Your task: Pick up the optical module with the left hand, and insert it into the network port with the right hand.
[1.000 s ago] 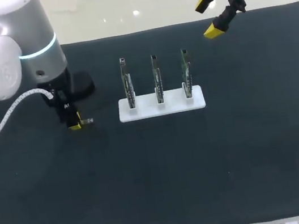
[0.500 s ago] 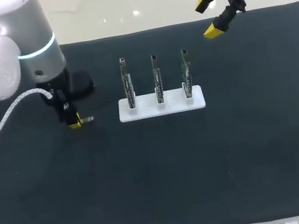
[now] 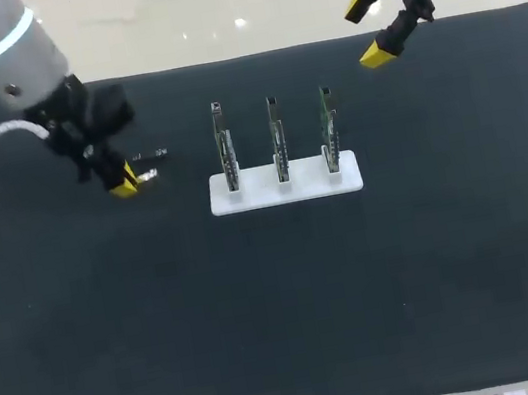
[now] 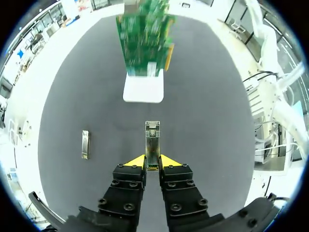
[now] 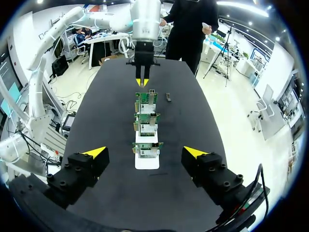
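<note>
Two modules: optical module clamped in my left gripper, spare module loose on black mat; right gripper far right, gaping, empty.

the left gripper sits low over the black mat, its 2 yellow fingertips pressed against either side of a slim metal optical module that sticks straight out ahead of them, clear of the mat. farther ahead in the same line, a white base holds upright green circuit boards, stacked one behind another so their number cannot be told. a second module lies flat on the mat off to 1 side of the fingers, apart from the gripper and the base.
</note>
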You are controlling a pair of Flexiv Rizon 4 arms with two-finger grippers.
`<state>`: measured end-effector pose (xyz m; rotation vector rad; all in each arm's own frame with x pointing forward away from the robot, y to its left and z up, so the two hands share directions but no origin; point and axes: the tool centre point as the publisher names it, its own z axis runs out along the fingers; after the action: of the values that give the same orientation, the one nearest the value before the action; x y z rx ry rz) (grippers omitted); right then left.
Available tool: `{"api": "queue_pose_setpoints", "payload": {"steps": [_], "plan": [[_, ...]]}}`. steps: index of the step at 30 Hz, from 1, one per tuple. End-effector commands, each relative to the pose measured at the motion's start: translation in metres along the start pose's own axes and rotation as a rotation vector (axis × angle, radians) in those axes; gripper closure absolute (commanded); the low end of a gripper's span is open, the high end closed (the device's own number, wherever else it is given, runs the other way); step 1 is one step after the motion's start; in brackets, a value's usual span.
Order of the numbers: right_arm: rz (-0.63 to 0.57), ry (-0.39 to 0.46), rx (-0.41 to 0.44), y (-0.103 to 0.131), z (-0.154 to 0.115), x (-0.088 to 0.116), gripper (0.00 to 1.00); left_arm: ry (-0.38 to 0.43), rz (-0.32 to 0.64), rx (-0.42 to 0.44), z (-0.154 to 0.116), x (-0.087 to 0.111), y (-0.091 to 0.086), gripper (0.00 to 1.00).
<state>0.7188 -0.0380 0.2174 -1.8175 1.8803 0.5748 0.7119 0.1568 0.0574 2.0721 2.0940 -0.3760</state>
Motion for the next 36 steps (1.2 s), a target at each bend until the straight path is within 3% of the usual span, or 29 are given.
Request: {"api": "queue_pose_setpoints", "payload": {"steps": [1, 14, 21, 36], "plan": [[-0.001, -0.001, 0.001, 0.000, 0.000, 0.000, 0.00, -0.099, 0.023, -0.006, -0.022, 0.002, -0.013, 1.00], [-0.001, -0.001, 0.001, 0.000, 0.000, 0.000, 0.00, -0.404, 0.086, 0.024, -0.065, -0.019, -0.018, 1.00], [-0.001, -0.001, 0.001, 0.000, 0.000, 0.000, 0.00, -0.541, 0.103, -0.006, -0.085, -0.026, -0.018, 1.00], [-0.001, -0.001, 0.001, 0.000, 0.000, 0.000, 0.00, -0.548, 0.098, -0.004, -0.088, -0.026, -0.018, 1.00]]}}
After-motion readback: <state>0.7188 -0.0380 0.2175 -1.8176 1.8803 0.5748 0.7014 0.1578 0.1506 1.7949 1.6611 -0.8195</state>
